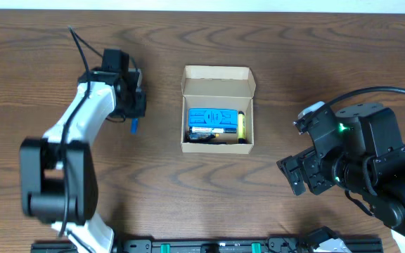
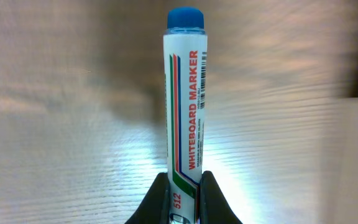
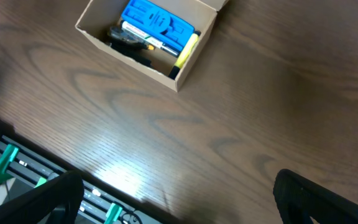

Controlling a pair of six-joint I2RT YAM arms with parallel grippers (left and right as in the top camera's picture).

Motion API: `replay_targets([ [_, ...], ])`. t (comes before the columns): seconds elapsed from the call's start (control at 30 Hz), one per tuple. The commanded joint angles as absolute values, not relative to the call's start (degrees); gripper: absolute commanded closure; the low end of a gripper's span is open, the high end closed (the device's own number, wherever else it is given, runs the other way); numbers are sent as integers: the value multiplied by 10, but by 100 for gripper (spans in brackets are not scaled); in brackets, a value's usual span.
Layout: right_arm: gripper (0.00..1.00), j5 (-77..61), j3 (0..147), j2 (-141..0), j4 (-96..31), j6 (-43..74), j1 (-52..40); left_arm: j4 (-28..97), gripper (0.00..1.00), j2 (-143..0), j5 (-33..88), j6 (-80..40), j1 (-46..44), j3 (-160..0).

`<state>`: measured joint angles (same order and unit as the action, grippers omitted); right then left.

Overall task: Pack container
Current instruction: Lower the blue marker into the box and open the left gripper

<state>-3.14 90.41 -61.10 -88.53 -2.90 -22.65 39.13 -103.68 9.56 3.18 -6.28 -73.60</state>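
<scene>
Left wrist view: a whiteboard marker (image 2: 185, 93) is clamped in the left hand (image 2: 184, 194). The right hand (image 3: 179, 200) is spread wide, apart from the container (image 1: 216, 86).

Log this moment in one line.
left gripper: shut on whiteboard marker | right gripper: open | cardboard box: lid open, blue whiteboard eraser, yellow highlighter inside

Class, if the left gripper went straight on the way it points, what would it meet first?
Probably the wooden table, with the held whiteboard marker touching first; the gap is unclear.
</scene>
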Motion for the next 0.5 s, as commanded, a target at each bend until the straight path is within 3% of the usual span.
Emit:
replay_targets([
  [0.0,1,-30,911,-611,-886,-19,-222,392,94,-960,156,118,-109,-761],
  [0.33,1,-30,911,-611,-886,-20,-222,382,95,-909,174,501,-310,-761],
  [0.47,1,-30,911,-611,-886,-19,-222,359,94,-921,98,545,-370,-761],
])
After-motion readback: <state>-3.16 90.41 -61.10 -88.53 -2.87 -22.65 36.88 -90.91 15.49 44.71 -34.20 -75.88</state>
